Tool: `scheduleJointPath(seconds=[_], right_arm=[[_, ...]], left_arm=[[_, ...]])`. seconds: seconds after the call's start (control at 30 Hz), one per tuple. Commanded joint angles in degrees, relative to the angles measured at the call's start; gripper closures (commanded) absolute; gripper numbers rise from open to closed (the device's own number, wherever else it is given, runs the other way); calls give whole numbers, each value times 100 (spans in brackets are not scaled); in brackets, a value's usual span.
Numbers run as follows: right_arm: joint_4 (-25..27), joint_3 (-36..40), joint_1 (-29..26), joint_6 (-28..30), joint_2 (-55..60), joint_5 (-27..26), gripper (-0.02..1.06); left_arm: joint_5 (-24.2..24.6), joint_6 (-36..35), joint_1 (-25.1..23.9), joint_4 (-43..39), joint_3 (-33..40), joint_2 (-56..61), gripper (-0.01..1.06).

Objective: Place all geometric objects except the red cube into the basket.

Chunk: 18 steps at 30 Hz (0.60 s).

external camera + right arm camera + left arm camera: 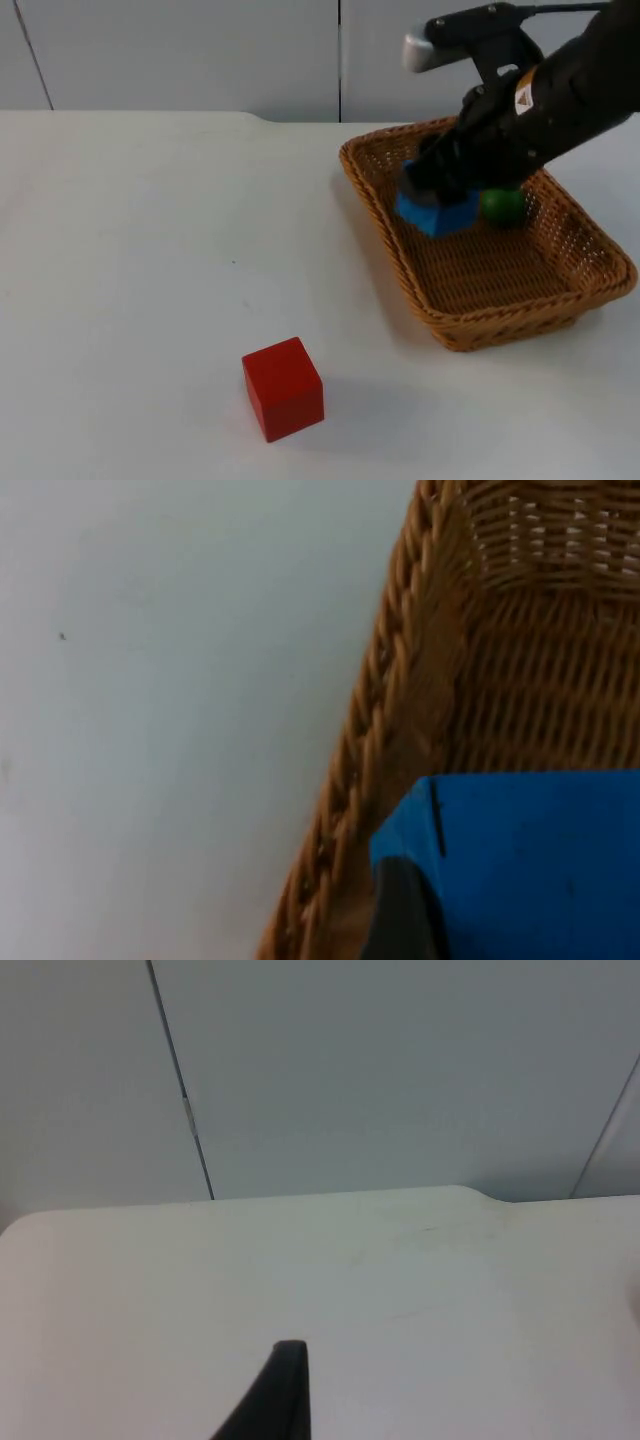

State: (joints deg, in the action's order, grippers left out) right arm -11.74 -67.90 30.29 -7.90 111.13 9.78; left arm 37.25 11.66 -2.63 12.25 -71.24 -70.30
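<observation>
Currently: placement step. Right pincer [437, 200] inside wicker basket [452, 328], closed on blue block [437, 214], held low over the weave beside green ball [503, 205]. Red cube [283, 388] on desk [150, 250], well apart. Left pincer [283, 1392] waits; open and empty. Next: open, lift clear.

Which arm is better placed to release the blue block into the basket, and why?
Right: the right gripper is over the basket at the blue block, beside a green object. The left gripper waits over bare table.
</observation>
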Motion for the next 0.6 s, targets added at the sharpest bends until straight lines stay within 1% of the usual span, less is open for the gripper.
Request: scheduleJointPath(seconds=[0.0,0.07,0.23,0.37,0.47,0.5,0.57], right_arm=[[-407,-51,-69,-20,-13,99,105],[-627,-51,-115,-48,26,277,105],[-615,-51,-170,-51,128,418,105],[-743,-51,-170,-51,294,539,105],[-743,-51,-170,-88,352,659,104],[-743,-51,-170,-154,352,672,102],[-743,-51,-170,-217,288,697,93]], left_arm=[[-9,30,-10,26,11,6,0],[-9,56,-10,44,11,6,0],[-60,56,-10,34,11,6,0],[-60,56,-10,34,11,6,0],[-60,56,-10,34,11,6,0],[-60,56,-10,34,11,6,0],[-47,56,-10,34,11,6,0]])
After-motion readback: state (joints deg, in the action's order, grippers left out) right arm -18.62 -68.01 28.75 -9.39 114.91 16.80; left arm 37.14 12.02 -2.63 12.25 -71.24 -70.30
